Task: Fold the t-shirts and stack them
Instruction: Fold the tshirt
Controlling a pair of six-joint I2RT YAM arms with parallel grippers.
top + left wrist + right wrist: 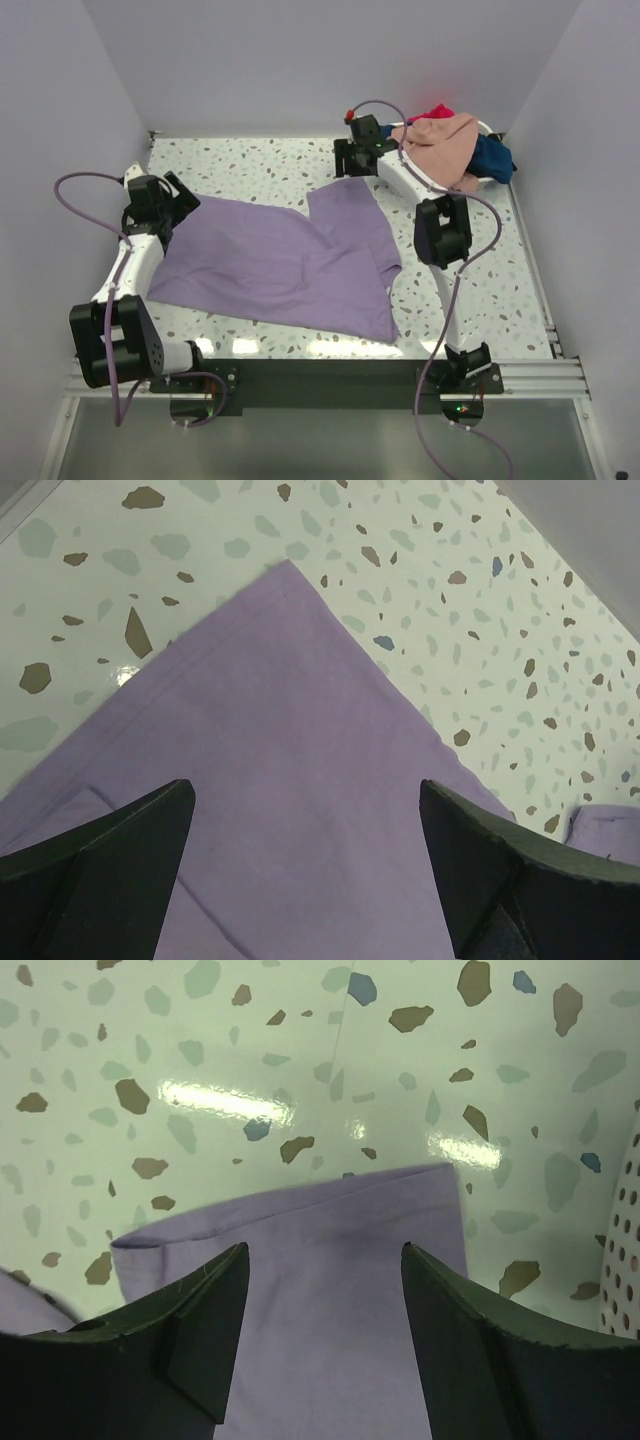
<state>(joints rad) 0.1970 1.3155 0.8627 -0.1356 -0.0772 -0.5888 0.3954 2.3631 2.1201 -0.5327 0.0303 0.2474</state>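
Over lavender t-shirt [270, 265] edges, left gripper [305, 792] and right gripper [322, 1256] spread; table [265, 165] beyond.

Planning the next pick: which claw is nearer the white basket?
Right. The right claw hovers left of the white basket, over the lavender t-shirt's far edge; the left claw is far off at its left corner.

Our right gripper [322, 1260] over a lavender shirt [300, 1215]
We see its fingers [190, 1340] apart above the shirt's edge on the speckled table [200, 1030]; a basket [625, 1250] at right.
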